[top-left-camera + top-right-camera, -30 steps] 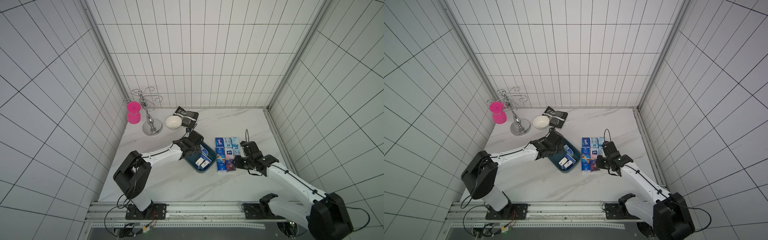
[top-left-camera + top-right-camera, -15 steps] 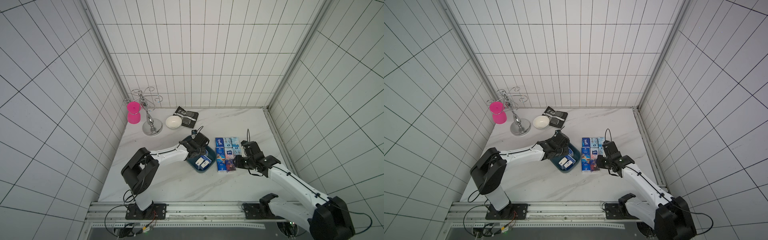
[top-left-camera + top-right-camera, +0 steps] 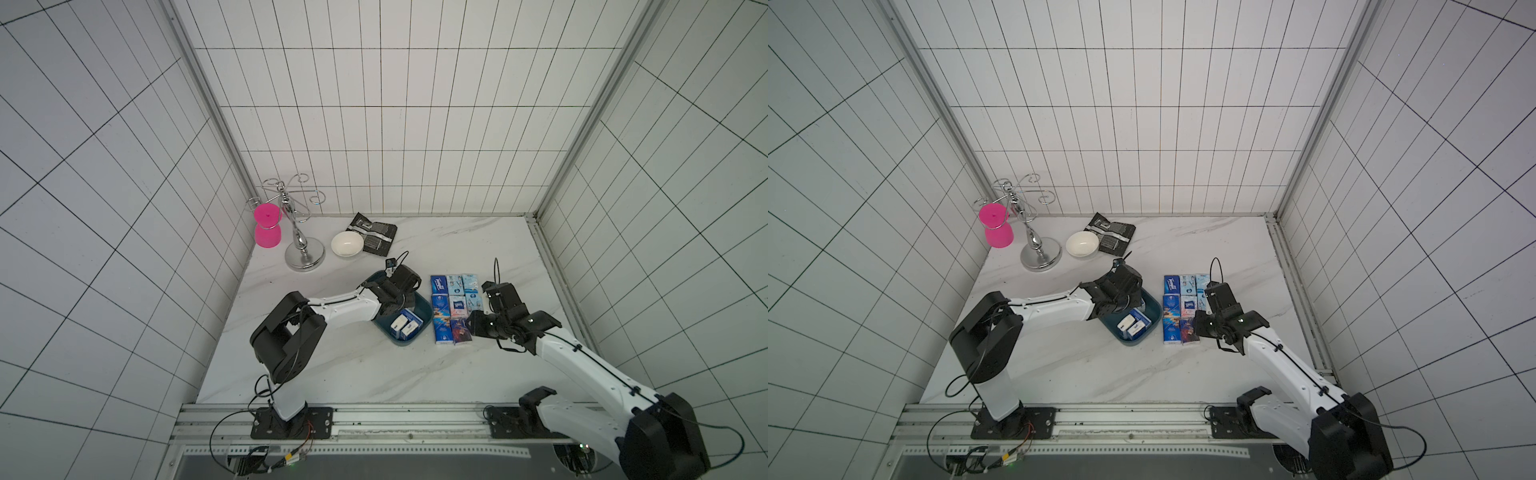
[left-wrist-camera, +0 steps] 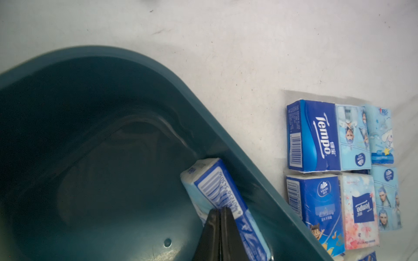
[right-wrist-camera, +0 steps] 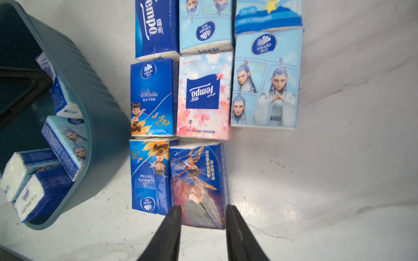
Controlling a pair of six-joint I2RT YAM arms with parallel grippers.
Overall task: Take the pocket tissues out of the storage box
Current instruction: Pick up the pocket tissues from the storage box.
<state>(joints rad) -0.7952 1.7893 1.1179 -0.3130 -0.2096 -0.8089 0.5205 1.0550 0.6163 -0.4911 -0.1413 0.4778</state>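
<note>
The dark teal storage box (image 3: 406,343) (image 4: 203,108) sits mid-table and holds several pocket tissues (image 3: 405,326) (image 5: 65,140). My left gripper (image 4: 219,209) (image 3: 398,306) is down inside the box and shut, with nothing between its fingers. Its tips rest against a blue-and-white packet (image 4: 217,187) that stands on edge along the box wall. Several more packets (image 3: 455,305) lie in a neat grid right of the box. My right gripper (image 5: 203,209) (image 3: 471,326) is part open above the near end of the dark purple packet (image 5: 199,180) in the grid's front row.
At the back left stand a chrome hook stand (image 3: 303,249), a pink cup (image 3: 268,226), a white bowl (image 3: 345,243) and a black-and-silver pouch (image 3: 374,232). Tiled walls close in the left, back and right. A metal rail (image 3: 374,415) runs along the front.
My left arm has swung further over the box and its gripper has closed from open to shut. The right arm and the dark purple packet have stayed where they were.
</note>
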